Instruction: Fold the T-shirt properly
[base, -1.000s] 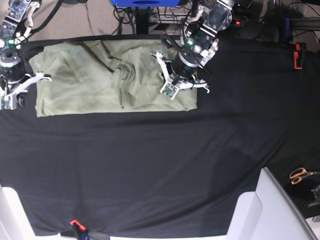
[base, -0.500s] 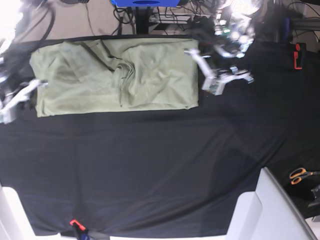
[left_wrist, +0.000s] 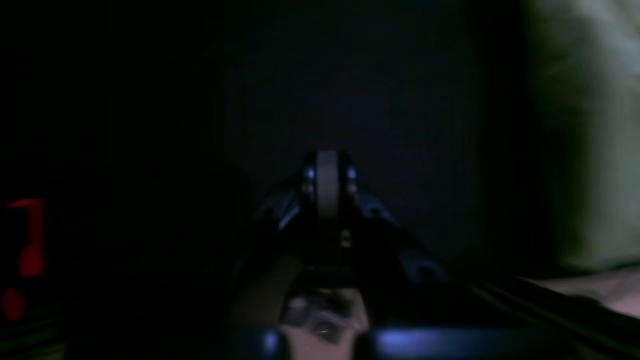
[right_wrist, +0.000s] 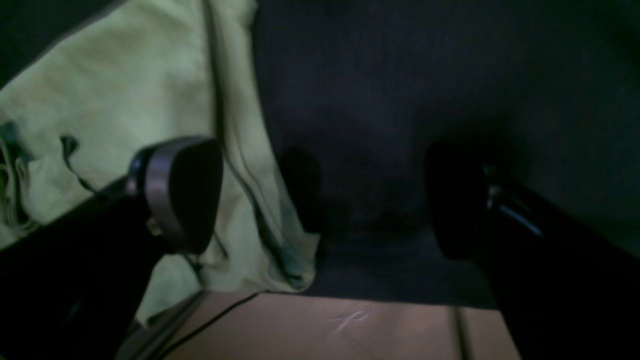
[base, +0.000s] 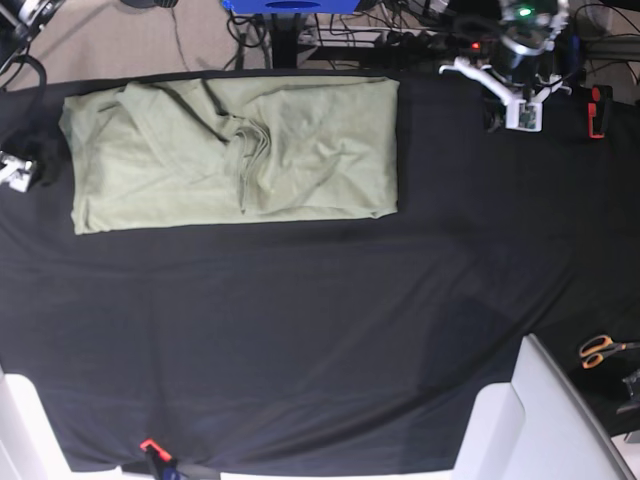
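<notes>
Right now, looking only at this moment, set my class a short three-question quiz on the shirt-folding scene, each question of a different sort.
1. True or false: the right tool is open and holding nothing.
2. Multiple choice: in the base view, the T-shirt lies
A) along the table's far edge
B) at the centre of the black cloth
C) draped over the white chair
3. Fill in: the orange-handled object at the base view's right edge is a pair of ______.

Key: 1 true; 2 A; 3 scissors.
</notes>
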